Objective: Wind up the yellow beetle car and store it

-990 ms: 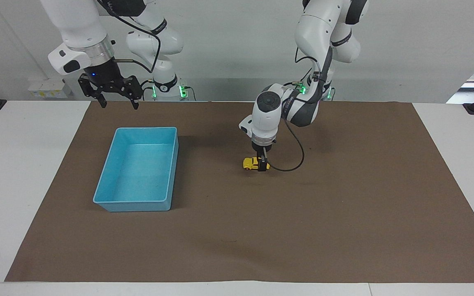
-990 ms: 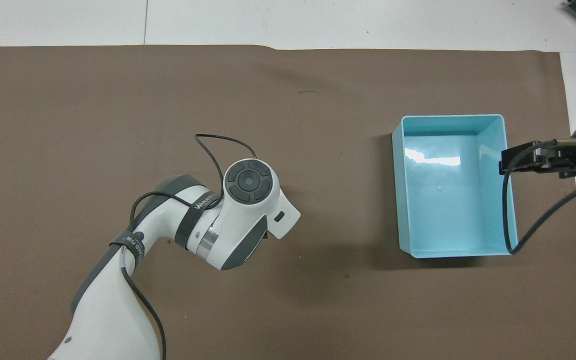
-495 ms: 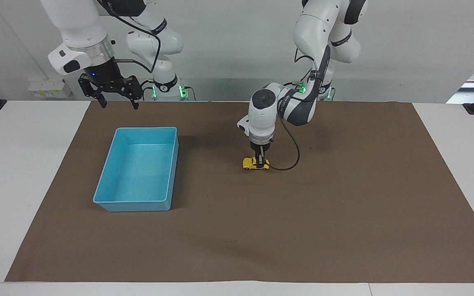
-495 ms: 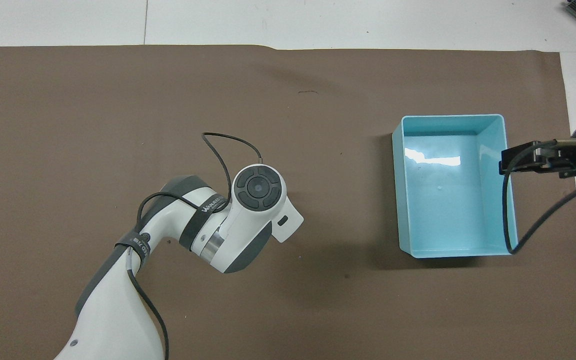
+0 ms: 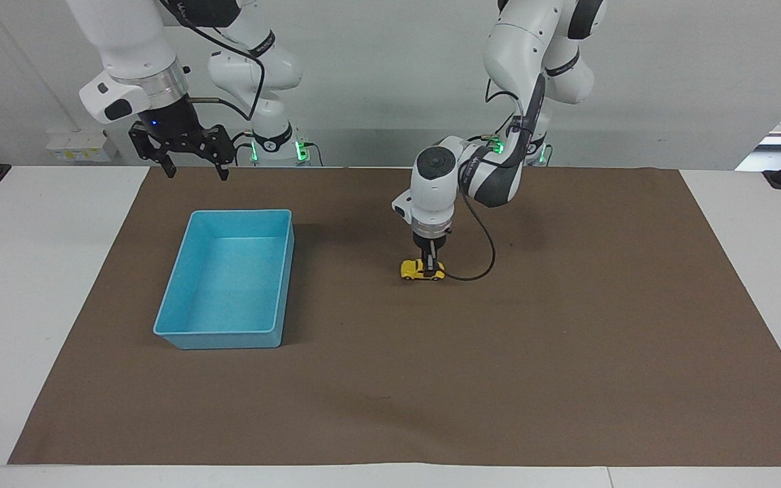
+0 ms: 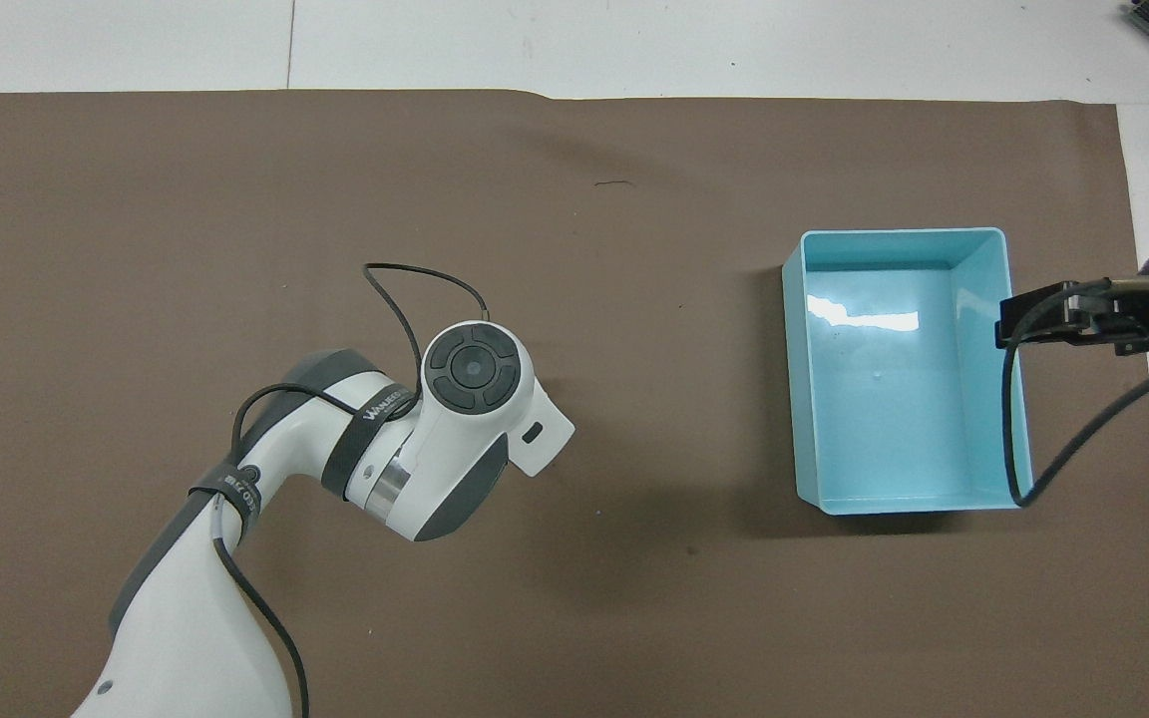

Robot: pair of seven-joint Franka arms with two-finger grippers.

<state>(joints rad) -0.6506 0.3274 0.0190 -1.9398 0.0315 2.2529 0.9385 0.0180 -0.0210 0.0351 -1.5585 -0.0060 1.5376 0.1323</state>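
The yellow beetle car [image 5: 412,271] stands on the brown mat [image 5: 567,352] near the table's middle, wheels on the surface. My left gripper [image 5: 431,266] comes straight down on it and is shut on its body. In the overhead view the left arm's wrist [image 6: 470,399] hides both the car and the fingers. The blue bin [image 5: 241,213] [image 6: 899,232] lies toward the right arm's end of the table and holds nothing. My right gripper [image 5: 196,173] [image 6: 1033,317] waits open in the air by the bin's edge.
A black cable [image 5: 482,268] loops off the left wrist and hangs just above the mat beside the car. White table [image 5: 38,285] borders the mat at both ends.
My left gripper has closed on the car. The left wrist has then shifted slightly toward the left arm's end of the table. The right arm has not moved.
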